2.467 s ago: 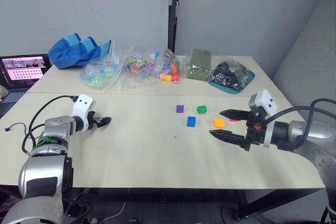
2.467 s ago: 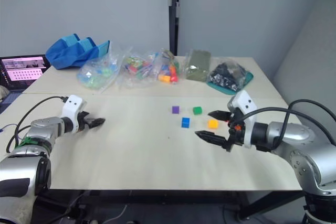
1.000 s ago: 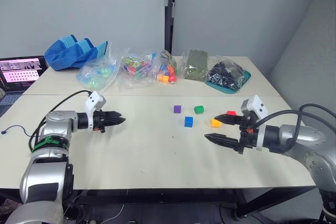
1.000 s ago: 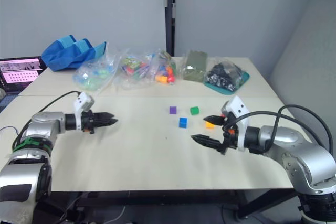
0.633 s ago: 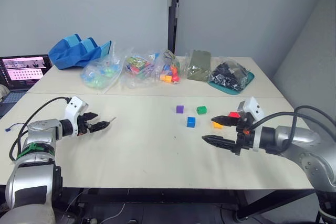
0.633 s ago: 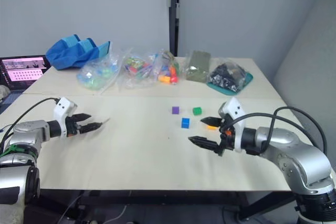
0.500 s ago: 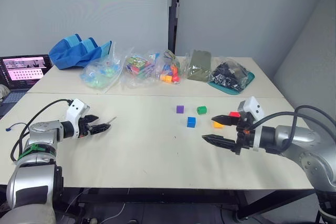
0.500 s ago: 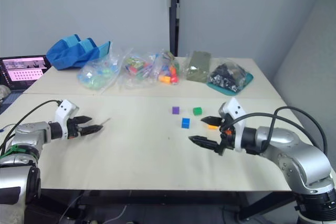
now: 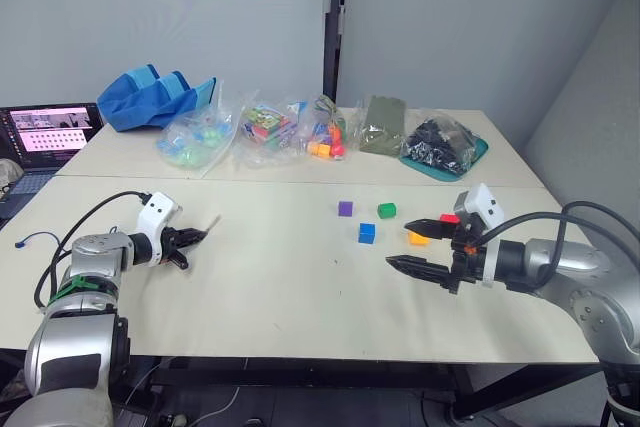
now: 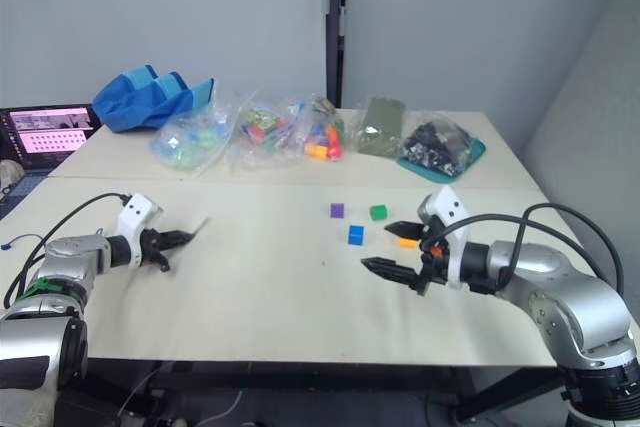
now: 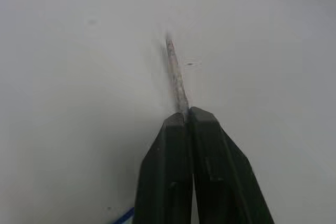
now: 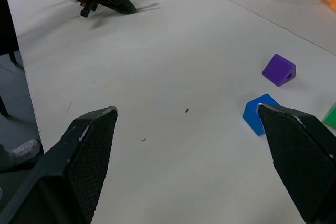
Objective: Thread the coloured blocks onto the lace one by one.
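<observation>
Left wrist view puts the two black fingers pressed together on the lace's stiff pale tip, which pokes out past them over bare tabletop. From the head camera, that left gripper sits near the left edge of the tabletop, and a thin blue stretch of the lace trails off by that edge. Across the table, the right gripper hangs with its fingers spread wide and nothing between them, near the right edge. Just beyond it lie the orange-yellow block and red block; the blue block, green block and purple block sit loose towards the middle. By my reading nothing is threaded yet: all five cubes lie free, well apart from the needle, so every block remains to be picked and strung.
</observation>
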`<state>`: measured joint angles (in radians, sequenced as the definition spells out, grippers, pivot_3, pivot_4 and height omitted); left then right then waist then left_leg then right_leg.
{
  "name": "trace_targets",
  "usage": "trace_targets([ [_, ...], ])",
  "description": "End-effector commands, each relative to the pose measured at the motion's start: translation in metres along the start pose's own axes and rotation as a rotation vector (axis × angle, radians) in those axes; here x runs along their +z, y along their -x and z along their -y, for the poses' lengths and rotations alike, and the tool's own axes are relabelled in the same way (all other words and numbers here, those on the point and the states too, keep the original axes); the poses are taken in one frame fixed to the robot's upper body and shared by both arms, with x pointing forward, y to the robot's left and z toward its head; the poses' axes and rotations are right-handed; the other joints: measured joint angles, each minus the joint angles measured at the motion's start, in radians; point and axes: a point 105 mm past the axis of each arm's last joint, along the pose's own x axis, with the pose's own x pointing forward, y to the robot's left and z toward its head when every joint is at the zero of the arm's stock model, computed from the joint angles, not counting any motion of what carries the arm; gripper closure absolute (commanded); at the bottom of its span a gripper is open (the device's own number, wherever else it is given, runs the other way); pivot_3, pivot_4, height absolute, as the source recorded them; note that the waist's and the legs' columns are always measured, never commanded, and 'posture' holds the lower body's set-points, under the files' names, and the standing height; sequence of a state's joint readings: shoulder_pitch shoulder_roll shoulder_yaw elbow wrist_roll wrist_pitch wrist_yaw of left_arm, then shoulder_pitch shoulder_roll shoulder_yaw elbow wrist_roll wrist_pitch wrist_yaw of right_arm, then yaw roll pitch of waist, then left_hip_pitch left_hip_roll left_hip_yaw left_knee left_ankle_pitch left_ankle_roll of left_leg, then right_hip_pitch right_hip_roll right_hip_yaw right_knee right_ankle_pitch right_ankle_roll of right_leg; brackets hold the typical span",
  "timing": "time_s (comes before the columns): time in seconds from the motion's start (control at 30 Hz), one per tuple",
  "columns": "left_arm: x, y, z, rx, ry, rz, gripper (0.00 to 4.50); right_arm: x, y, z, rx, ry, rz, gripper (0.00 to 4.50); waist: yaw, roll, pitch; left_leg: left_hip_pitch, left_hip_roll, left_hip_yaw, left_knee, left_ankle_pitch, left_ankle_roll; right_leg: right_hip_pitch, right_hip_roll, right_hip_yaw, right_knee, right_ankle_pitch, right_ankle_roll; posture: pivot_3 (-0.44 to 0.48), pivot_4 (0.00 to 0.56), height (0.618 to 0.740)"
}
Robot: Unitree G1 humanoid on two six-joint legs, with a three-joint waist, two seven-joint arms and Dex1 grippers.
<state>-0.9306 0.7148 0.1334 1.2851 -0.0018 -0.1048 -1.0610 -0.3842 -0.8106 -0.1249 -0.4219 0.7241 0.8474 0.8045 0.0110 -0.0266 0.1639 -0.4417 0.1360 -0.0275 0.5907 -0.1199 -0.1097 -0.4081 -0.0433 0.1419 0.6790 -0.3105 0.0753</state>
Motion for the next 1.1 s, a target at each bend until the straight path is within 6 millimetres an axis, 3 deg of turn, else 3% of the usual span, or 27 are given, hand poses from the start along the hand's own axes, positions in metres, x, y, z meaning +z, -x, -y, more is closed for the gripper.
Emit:
trace_targets([
  [0.03,0.032,0.005,-0.005,-0.004,-0.015,0.131,4.48,0.010,0.005,-0.001,-0.010,0.052,0.025,0.00,0.000,0.000,0.000,0.000,0.000,0.000,0.000,0.000,0.000,0.000,0.000,0.000,0.000,0.000,0.000,0.000,0.150,0.717],
  [0.13,0.049,0.005,0.002,-0.079,-0.016,0.210,4.48,0.010,0.005,-0.001,-0.011,0.051,0.024,0.00,0.000,0.000,0.000,0.000,0.000,0.000,0.000,0.000,0.000,0.000,0.000,0.000,0.000,0.000,0.000,0.000,0.150,0.717],
  [0.43,0.069,-0.023,0.071,-0.484,-0.160,0.228,4.48,0.009,0.007,-0.002,-0.020,0.044,0.022,0.00,-0.002,0.000,0.000,0.000,0.000,0.000,0.000,0.000,0.000,0.000,0.000,0.000,0.000,0.000,0.000,0.000,0.150,0.717],
  [0.77,0.046,-0.050,0.168,-0.803,-0.339,0.154,4.48,0.004,0.015,-0.010,-0.051,0.016,0.016,0.00,-0.005,0.000,0.000,0.001,0.000,0.000,0.001,0.000,0.000,0.002,0.000,0.000,0.000,0.000,0.000,0.000,0.150,0.717],
  [0.9,0.035,-0.049,0.179,-0.823,-0.378,0.118,4.48,-0.001,0.019,-0.016,-0.061,0.003,0.005,0.00,-0.004,0.000,0.000,0.000,0.000,0.000,0.001,0.000,0.001,0.002,0.000,0.000,-0.001,0.000,0.000,0.000,0.150,0.717],
  [1.03,0.022,-0.054,0.175,-0.763,-0.402,0.073,4.48,-0.003,0.021,-0.018,-0.071,-0.004,0.003,0.00,-0.006,0.000,0.000,0.001,0.000,0.000,0.001,0.000,0.001,0.002,0.000,0.000,-0.001,0.000,0.000,0.000,0.150,0.717],
  [1.1,0.022,-0.054,0.176,-0.764,-0.394,0.091,3.82,-0.003,0.021,-0.019,-0.073,-0.006,0.004,0.00,-0.005,0.000,0.000,0.001,0.000,0.000,0.001,0.000,0.001,0.003,0.000,0.000,-0.001,0.000,0.000,0.000,0.150,0.717],
])
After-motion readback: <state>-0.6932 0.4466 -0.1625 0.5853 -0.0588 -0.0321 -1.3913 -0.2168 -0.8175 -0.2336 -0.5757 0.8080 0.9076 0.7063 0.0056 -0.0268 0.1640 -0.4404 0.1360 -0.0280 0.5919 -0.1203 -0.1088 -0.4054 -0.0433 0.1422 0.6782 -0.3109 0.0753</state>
